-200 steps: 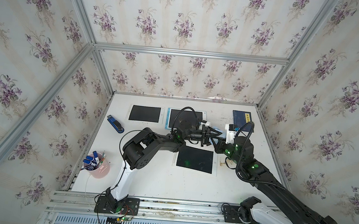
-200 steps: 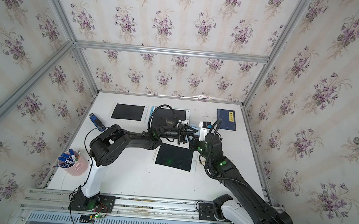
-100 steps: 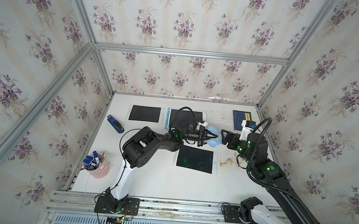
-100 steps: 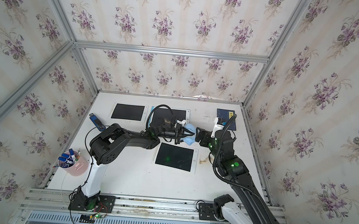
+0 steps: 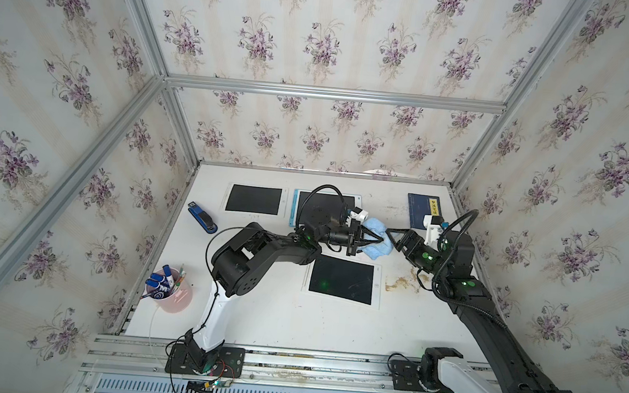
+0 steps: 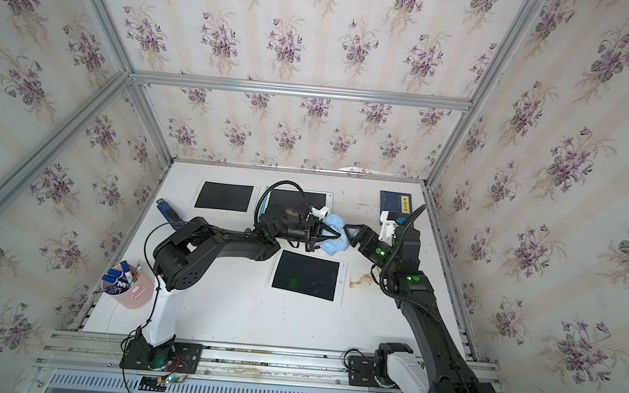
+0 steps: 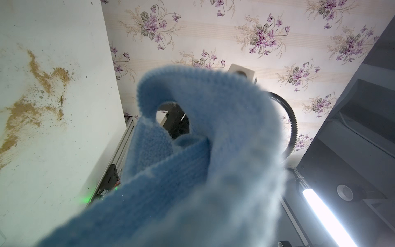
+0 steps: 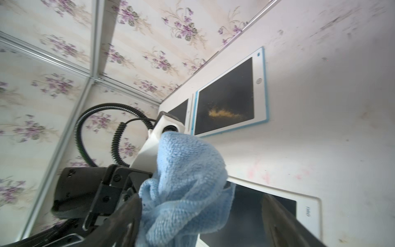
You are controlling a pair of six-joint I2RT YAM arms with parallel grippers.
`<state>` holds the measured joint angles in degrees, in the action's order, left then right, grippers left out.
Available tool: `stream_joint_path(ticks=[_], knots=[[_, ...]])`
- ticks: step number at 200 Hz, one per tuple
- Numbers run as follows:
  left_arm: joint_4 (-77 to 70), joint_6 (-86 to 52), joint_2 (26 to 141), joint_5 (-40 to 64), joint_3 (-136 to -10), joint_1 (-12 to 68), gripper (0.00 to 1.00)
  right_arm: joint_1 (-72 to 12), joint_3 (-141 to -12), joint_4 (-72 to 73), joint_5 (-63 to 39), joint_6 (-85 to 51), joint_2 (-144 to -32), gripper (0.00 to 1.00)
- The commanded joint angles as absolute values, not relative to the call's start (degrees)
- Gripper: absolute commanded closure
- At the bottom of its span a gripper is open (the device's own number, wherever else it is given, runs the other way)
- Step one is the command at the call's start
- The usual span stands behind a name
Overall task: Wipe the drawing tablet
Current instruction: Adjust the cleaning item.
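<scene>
Blue-edged drawing tablet (image 8: 230,89) lies flat, brown powder (image 8: 224,113) smeared on its dark screen; bunched blue cloth (image 8: 188,171) hangs nearby.

Our left arm (image 5: 260,251) rises from its base, folds at the elbow and stretches low and almost level toward our right side. At its end our left gripper (image 5: 375,238) is clamped on a bunched blue cloth (image 5: 380,251). Our right arm (image 5: 486,320) climbs from its base and bends inward at the wrist. Our right gripper (image 5: 392,239) meets the left one tip to tip, jaws spread wide, just beside the cloth.
</scene>
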<state>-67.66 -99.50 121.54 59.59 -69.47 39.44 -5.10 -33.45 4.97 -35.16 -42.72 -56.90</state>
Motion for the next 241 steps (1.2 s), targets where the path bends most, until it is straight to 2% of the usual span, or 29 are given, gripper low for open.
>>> stream_joint_path(ticks=[1,31,81,150,168,186,200,209,224,241], knots=[[-71.01,-98.86,121.35,59.4,-69.29,39.39,1.0,-4.98,-29.79,19.4,-46.87,-54.88,-58.65,0.15],[-71.11,-98.79,121.11,58.8,-69.15,39.4,1.0,-5.01,-24.57,30.68,-49.3,-63.19,-60.56,0.2],[-70.89,-98.88,121.17,58.6,-69.39,39.82,1.0,-5.0,-23.99,34.32,-49.34,-66.27,-58.97,0.23],[-73.96,-101.75,121.34,57.67,-70.07,40.34,1.0,-5.02,-22.81,40.31,-49.92,-69.67,-63.63,0.27],[-75.33,-102.91,121.55,57.39,-70.18,40.58,0.99,-5.02,-22.74,40.39,-49.62,-69.62,-63.45,0.38],[-76.07,-103.39,121.55,57.39,-70.23,40.6,0.97,-5.01,-23.19,39.29,-48.88,-68.73,-62.8,0.45],[-76.04,-103.22,121.37,57.62,-69.97,40.61,0.92,-4.95,-24.02,38.19,-48.82,-67.71,-62.89,0.63],[-75.41,-102.92,121.12,57.85,-69.75,40.61,0.84,-4.97,-24.49,37.89,-49.04,-67.44,-63.08,0.77],[-73.78,-101.86,120.31,58.22,-69.11,40.61,0.61,-5.0,-25.36,37.55,-49.28,-67.24,-63.52,0.98],[-71.05,-99.5,118.92,58.95,-68.03,40.56,0.46,-5.01,-26.68,36.02,-49.19,-66.2,-63.49,1.0]])
